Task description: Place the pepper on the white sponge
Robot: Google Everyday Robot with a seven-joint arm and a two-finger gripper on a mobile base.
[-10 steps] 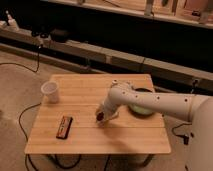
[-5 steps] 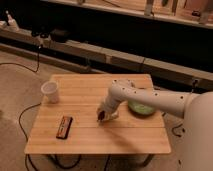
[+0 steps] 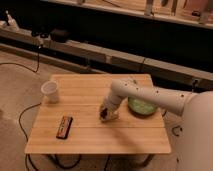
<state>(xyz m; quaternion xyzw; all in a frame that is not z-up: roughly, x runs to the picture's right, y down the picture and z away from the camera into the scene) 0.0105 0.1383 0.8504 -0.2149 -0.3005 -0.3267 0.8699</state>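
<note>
My gripper (image 3: 105, 114) hangs low over the middle of the wooden table (image 3: 90, 142), at the end of the white arm that reaches in from the right. A small dark red-brown pepper (image 3: 102, 116) shows right at the gripper's tip. A pale whitish block, the white sponge (image 3: 112, 118), peeks out just under and to the right of the gripper, mostly hidden by it. Whether the pepper rests on the sponge or is still held, I cannot tell.
A white cup (image 3: 50, 91) stands at the table's left. A flat dark bar with orange markings (image 3: 64, 126) lies near the front left. A green bowl (image 3: 141, 106) sits to the right, partly behind the arm. Cables run along the floor on the left.
The gripper has shifted slightly to the right and stays low over the table's middle. The cup, bar and bowl have not moved.
</note>
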